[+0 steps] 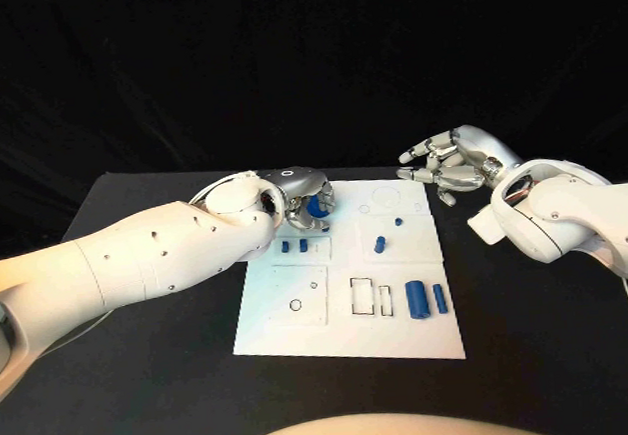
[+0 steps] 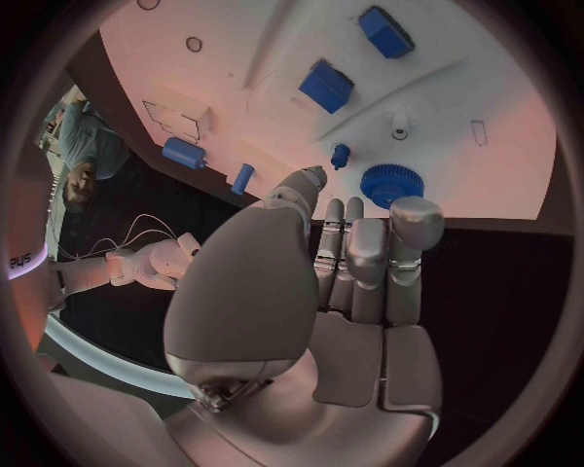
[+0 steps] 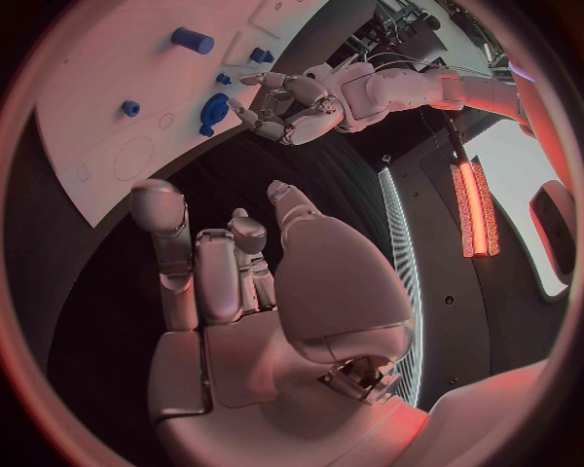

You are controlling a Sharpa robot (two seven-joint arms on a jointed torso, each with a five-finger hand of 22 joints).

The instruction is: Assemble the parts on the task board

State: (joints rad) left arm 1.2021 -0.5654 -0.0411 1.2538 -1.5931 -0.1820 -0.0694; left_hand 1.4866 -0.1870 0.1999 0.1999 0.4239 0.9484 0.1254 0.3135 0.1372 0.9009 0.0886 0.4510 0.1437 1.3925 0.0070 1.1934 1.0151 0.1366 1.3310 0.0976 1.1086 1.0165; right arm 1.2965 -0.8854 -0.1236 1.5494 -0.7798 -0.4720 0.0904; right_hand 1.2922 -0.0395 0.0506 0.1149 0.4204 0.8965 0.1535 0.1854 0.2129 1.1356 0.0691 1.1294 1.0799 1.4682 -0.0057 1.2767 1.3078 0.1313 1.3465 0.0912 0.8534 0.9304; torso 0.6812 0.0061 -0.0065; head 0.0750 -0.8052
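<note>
left hand (image 1: 302, 200) hovers over the left upper corner of the board (image 1: 301, 334), fingers loosely apart and holding nothing, as the left wrist view shows. just under its fingertips (image 2: 414, 216) lies a blue gear (image 2: 392, 183), round with small teeth on the rim, flat on the white surface. beside the gear is a small blue peg (image 2: 340, 154), and a little farther two blue blocks (image 2: 326, 86) lie side by side.

moving right on the board, a small blue part (image 1: 380, 243) lies near the middle, and lower right two long blue pieces (image 1: 418, 298) lie next to outlined slots.

i judge that all these parts are light, hard plastic, stiff and rather smooth. they will not bend or break easily, but they can slip or slide away on the smooth board if a finger pushes from one side only. the gear is thin and lies flat, so the best hold is probably a pinch across its toothed rim, thumb against one finger, where the teeth give some friction. the long pieces are better taken across their narrow sides.

right hand (image 1: 455, 163) is above the table (image 1: 153, 399), just beyond the right upper corner of the board. its fingers are spread and curved, and it holds nothing.
</note>
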